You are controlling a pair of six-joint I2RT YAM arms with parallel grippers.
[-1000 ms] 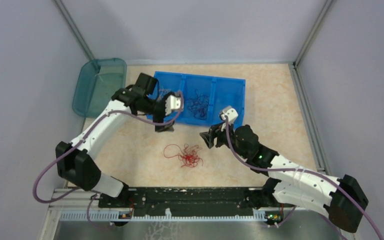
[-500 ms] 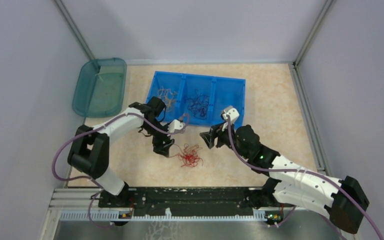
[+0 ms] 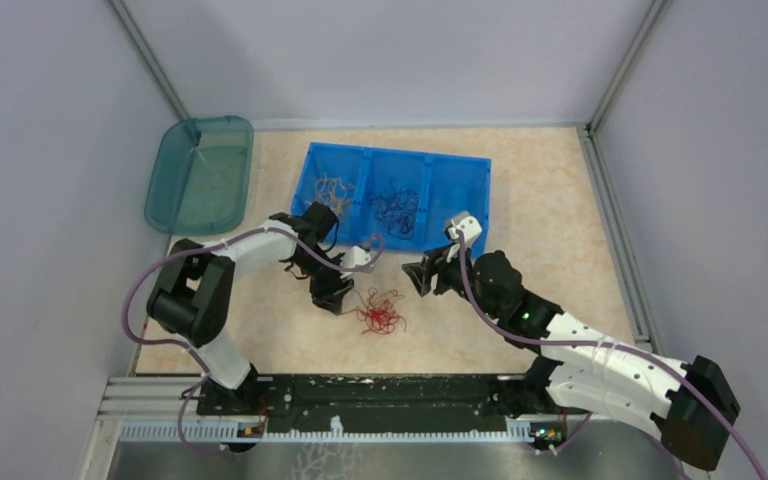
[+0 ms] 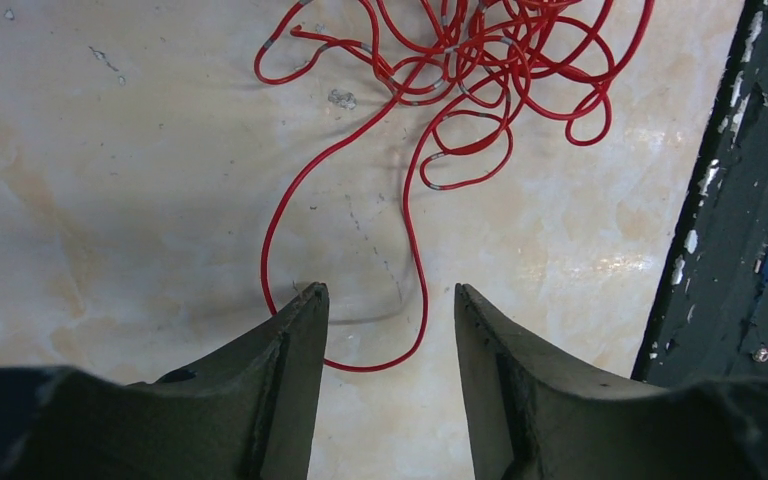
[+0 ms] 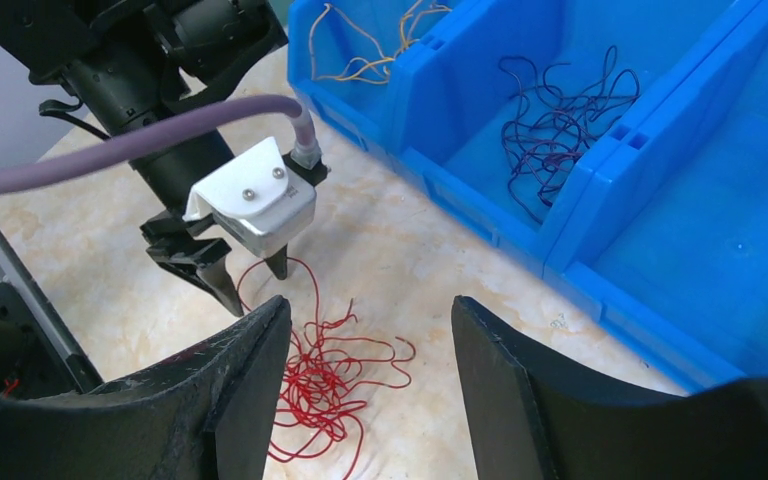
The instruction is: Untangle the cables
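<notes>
- Broadly, the surface (image 3: 560, 250) carries everything: a tray (image 3: 457, 200) of three compartments lies beyond both end effectors, and a bin (image 3: 200, 175) sits well off past the left one.
- Orange cables (image 3: 335, 190) lie in the tray compartment just beyond the left end effector (image 3: 332, 298). Dark cables (image 3: 397, 210) fill the middle one. The compartment beyond the right end effector (image 3: 418, 275) looks bare.
- Left end effector: released, tips down at the surface, nothing clamped.
- Right end effector: released and empty, hanging above the surface with the red cables (image 3: 378, 312) below and ahead of it.
- Red cables: one tangled clump on the surface, ahead of the left fingertips in the wrist view, between the two end effectors from above.
- One loose loop (image 4: 365, 368) trails out of the clump and curves between the left fingertips.
- Risks, as I judge them:
  - the wire is far thinner than a finger, so a close could miss it or let it slide out;
  - tips this low may scrape the surface;
  - pulling the loop with nothing pinning the clump could drag the whole knot along or tighten it;
  - both strands of the loop might get pinched together.
</notes>
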